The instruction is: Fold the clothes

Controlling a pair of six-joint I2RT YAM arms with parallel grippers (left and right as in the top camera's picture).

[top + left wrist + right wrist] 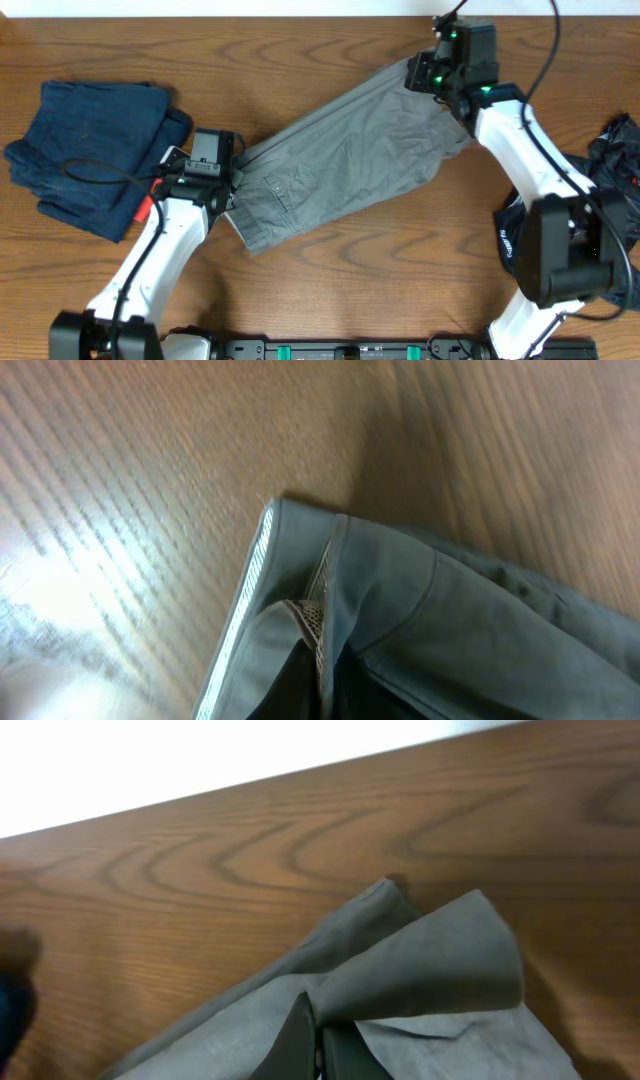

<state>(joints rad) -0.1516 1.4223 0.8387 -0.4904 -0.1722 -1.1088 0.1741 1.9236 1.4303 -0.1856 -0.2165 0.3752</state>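
So the grey pants (340, 150) are laid out on the bench (330, 280) on a diagonal. The long axis runs from the waistband at near-left up to the leg end at far-right, and there's one arm at each end.

The right claw (428, 75) is at the far-right end. In its wrist view the right claw (318, 1045) is clenched on the cloth, with a flap of fabric standing up out of the fingertips. From there the rest of the pants stretch away toward near-left.

The left claw (228, 185) sits on the waistband end, so it's the nearer arm for that side, and the garment runs off to its far-right. That diagonal is what I reckon the next move hinges on. Bring one end along the axis toward the other and you get a fold.

Hard to make out:
- **Left wrist view:** it's blurry and close. I only get the waistband corner and a dark bit of finger (285, 695) tucked under the cloth. It looks like it has a hold, but I honestly can't tell whether it's clamped.
- **Overhead view:** both claws cover the exact corners they're on.

Also around are a blue folded pile (90, 150) at left and a dark garment (620, 170) cut off at the right edge.
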